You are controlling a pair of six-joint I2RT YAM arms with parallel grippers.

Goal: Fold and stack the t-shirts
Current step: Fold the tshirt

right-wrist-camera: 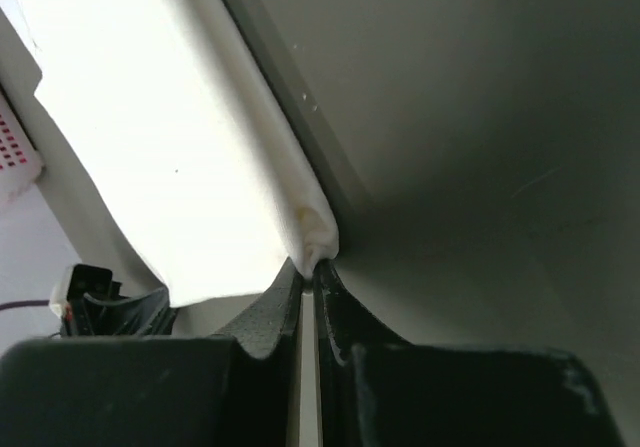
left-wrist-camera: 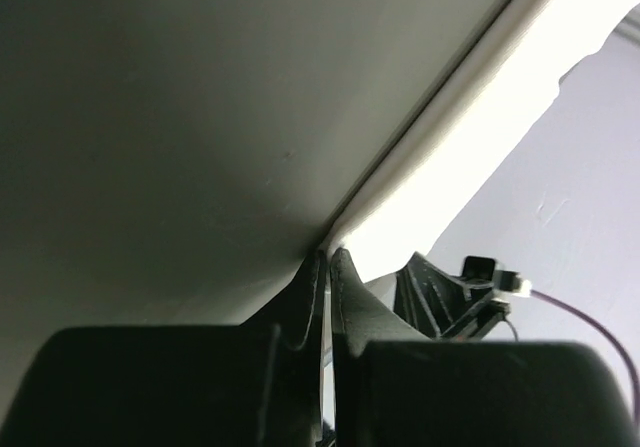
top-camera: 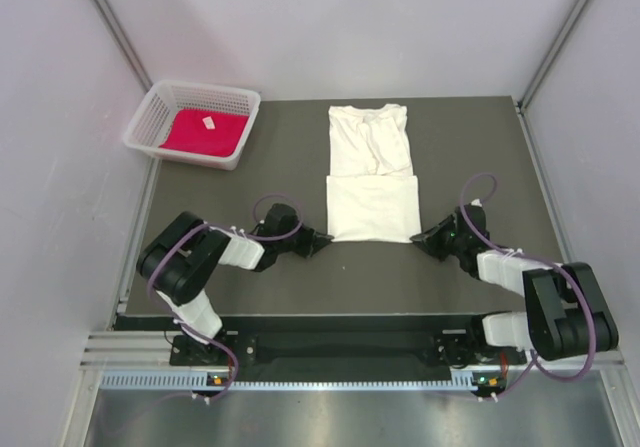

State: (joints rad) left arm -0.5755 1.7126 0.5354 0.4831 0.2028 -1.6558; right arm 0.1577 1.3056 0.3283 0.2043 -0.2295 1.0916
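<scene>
The cream-white t-shirt (top-camera: 370, 172) lies flat in the middle of the dark table, collar at the far end, its near part doubled over into a rectangle. My left gripper (top-camera: 321, 240) is low at the fold's near left corner, jaws shut on the cloth edge (left-wrist-camera: 450, 137). My right gripper (top-camera: 419, 239) is at the near right corner, shut on the pinched corner (right-wrist-camera: 315, 232). The red-magenta t-shirt (top-camera: 205, 133), with a small white tag, lies bunched in the basket at the far left.
The white mesh basket (top-camera: 157, 100) stands on the table's far left corner. Grey walls close in the left, right and back. The table's near edge and a metal rail run behind the arm bases.
</scene>
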